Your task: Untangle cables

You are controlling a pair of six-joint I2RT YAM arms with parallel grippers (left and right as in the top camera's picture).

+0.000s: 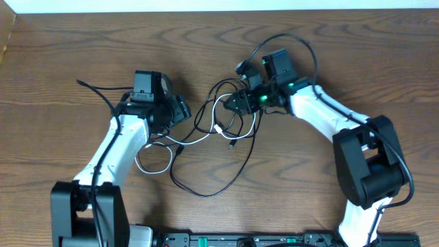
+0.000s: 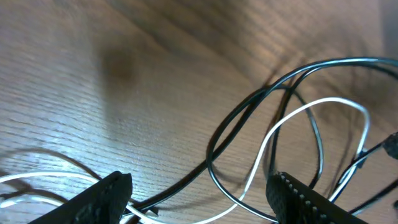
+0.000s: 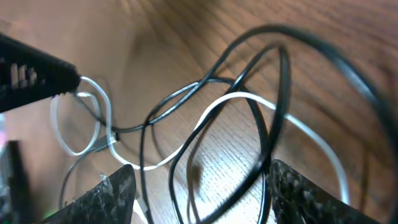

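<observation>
The cables, black [image 1: 206, 192] and white [image 1: 152, 167], lie tangled on the wooden table between the two arms, with the knot of loops [image 1: 223, 116] in the middle. My left gripper [image 1: 184, 110] sits at the knot's left side. It is open in the left wrist view [image 2: 199, 202], where black cable [image 2: 239, 118] and white cable [image 2: 311, 106] run loosely between its fingers. My right gripper [image 1: 234, 103] is over the knot's upper right. It is also open [image 3: 199, 199], with black loops [image 3: 273, 124] and a white strand [image 3: 217, 102] between its fingers, unclamped.
A thick black robot wire [image 1: 291, 40] arcs above the right arm, and another [image 1: 96, 90] trails left of the left arm. The table's far edge [image 1: 219, 11] meets a white strip. A dark toothed finger [image 3: 37, 71] reaches in beside a white loop.
</observation>
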